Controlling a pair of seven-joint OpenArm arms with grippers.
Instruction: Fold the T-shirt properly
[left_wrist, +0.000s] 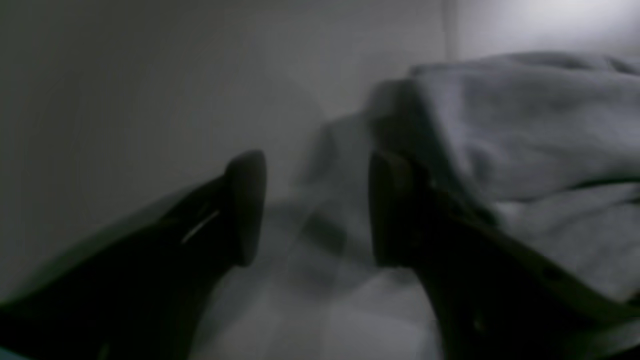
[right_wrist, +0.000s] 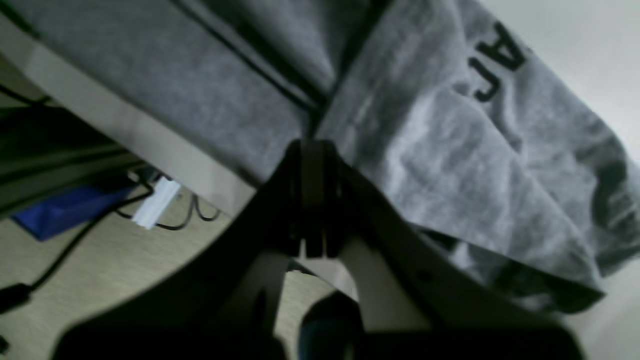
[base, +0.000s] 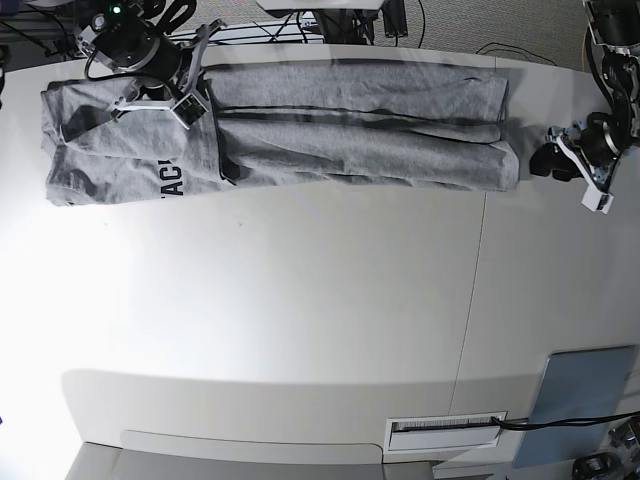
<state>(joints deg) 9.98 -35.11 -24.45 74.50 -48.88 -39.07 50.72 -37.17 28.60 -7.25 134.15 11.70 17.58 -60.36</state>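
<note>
From the left wrist view, the left gripper (left_wrist: 315, 207) has its two dark jaws wide apart with nothing between them. The T-shirt (left_wrist: 525, 130) is a soft grey heap just ahead and off to one side of the jaws. One finger looks like it is right beside the cloth edge, but it is up in the air and does not touch.

From the right wrist view, the right gripper (right_wrist: 312, 200) has its jaws pressed tight together. The tips are high above the T-shirt (right_wrist: 450, 150), near the table edge (right_wrist: 150, 155). It is not pinching any cloth. Black letters show on the shirt. There are no boxes or bins to put things in.

From the base view, the T-shirt (base: 330, 135) lies as a long strip along the far edge of the table (base: 300, 330). Its long way runs side to side. The right gripper (base: 185, 100) is high above the strip near the lettered end. The left gripper (base: 555, 160) is just past the other end, above bare table. So each arm has its own end. I think the left arm must reach sideways to grab its end.
</note>
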